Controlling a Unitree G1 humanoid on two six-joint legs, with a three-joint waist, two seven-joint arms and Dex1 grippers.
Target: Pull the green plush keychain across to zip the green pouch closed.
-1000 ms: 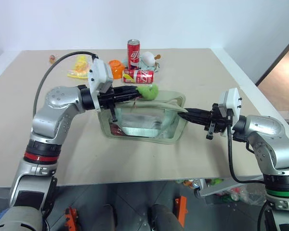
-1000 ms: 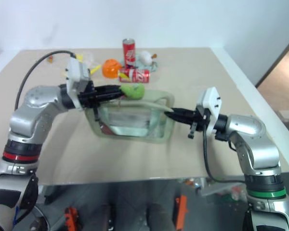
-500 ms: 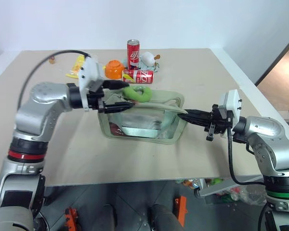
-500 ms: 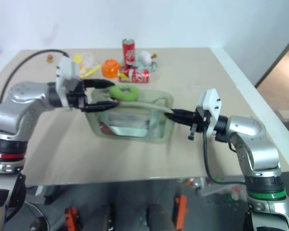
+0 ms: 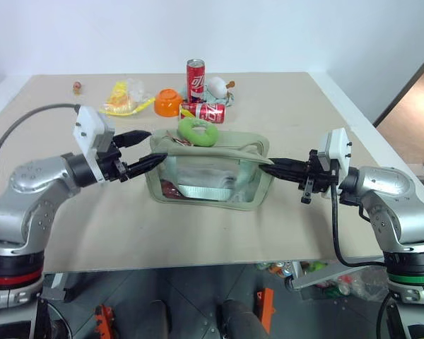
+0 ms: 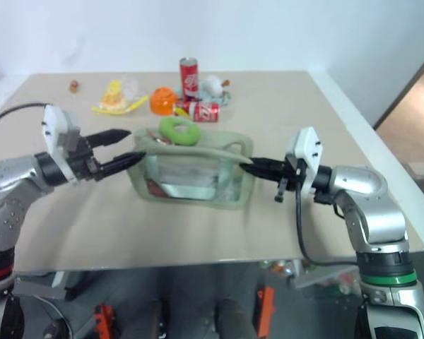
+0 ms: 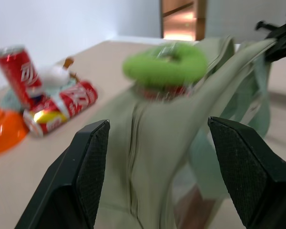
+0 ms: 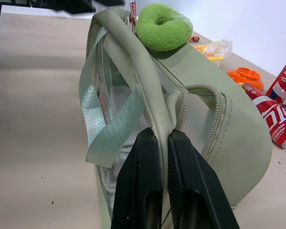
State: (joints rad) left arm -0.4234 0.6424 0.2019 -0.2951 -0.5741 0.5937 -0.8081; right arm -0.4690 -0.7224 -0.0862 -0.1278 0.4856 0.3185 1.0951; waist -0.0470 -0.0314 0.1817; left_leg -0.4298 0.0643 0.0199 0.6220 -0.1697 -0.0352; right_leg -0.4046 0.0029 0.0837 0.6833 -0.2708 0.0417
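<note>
The green pouch (image 5: 212,178) stands on the table with its clear window facing me. The green plush keychain (image 5: 196,131) lies on top of the pouch near its left end, with nothing holding it. My left gripper (image 5: 157,145) is open just off the pouch's left end, level with the top edge. In the left wrist view its fingers (image 7: 86,176) spread wide before the pouch (image 7: 148,143) and the keychain (image 7: 164,64). My right gripper (image 5: 266,167) is shut on the pouch's right end. The right wrist view has its fingers (image 8: 143,191) pinching the pouch's rim (image 8: 158,102).
Behind the pouch stand an upright red can (image 5: 196,73), a red can on its side (image 5: 203,111), an orange bowl (image 5: 169,101), a yellow packet (image 5: 120,99) and a white plush toy (image 5: 217,86). The table's front edge (image 5: 198,265) is near.
My left gripper let go of the keychain, opened and drew back to the left off the pouch. The keychain now rests on the pouch top. The right gripper kept still.
</note>
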